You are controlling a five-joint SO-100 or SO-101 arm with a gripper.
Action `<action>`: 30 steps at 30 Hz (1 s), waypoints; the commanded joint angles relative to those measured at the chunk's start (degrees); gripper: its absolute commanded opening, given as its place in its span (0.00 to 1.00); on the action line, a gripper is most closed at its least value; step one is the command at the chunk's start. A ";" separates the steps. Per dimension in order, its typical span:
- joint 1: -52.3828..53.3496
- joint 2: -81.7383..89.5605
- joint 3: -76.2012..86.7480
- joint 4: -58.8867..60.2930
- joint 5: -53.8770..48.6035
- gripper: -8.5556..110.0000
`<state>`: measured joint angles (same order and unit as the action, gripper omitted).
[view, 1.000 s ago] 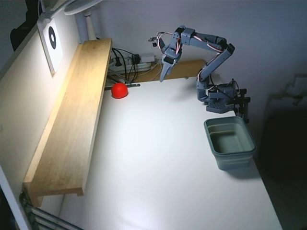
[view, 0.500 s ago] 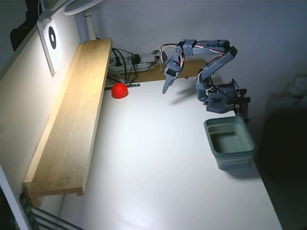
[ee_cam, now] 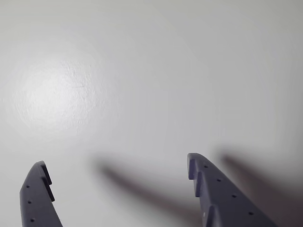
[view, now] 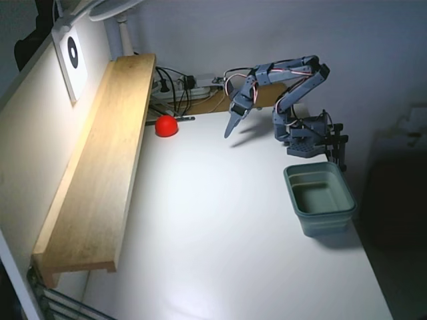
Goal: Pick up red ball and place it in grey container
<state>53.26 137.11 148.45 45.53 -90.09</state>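
Note:
The red ball (view: 166, 125) rests on the white table at the back, beside the end of a wooden shelf. My gripper (view: 228, 134) hangs pointing down over the table, well to the right of the ball and apart from it. In the wrist view the gripper (ee_cam: 116, 162) is open, with only bare table and finger shadows between its two dark fingers; the ball does not show there. The grey container (view: 327, 223) stands empty near the table's right edge, in front of the arm's base.
A long wooden shelf (view: 100, 167) runs along the left side. Cables and a power strip (view: 180, 87) lie at the back behind the ball. The arm's base (view: 307, 137) is clamped at the back right. The table's right edge drops off beside the container.
The arm has folded lower and the gripper has come down toward the table, drifting slightly nearer the camera. Ball and container have not moved.

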 commanded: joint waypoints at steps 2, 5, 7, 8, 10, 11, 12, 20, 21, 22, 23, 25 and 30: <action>0.02 0.58 0.23 -3.69 0.09 0.39; 0.02 0.58 0.23 -6.44 0.09 0.39; 0.02 0.58 0.23 -8.16 0.09 0.39; 0.02 0.58 0.23 -9.19 0.09 0.39; 0.02 0.58 0.23 -10.91 0.09 0.39; 0.02 0.58 0.23 -11.94 0.09 0.39; 0.02 0.58 0.23 -12.63 0.09 0.39; 0.02 0.48 0.49 -17.66 0.09 0.39; 0.02 0.41 0.66 -15.46 0.09 0.39; 0.02 0.22 1.13 -15.85 0.09 0.39; 0.02 -0.21 2.03 -18.80 0.09 0.39; 0.02 -1.53 4.34 -23.26 0.09 0.39; 0.02 -8.61 10.59 -36.06 0.09 0.39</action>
<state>53.26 130.43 157.76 15.21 -90.09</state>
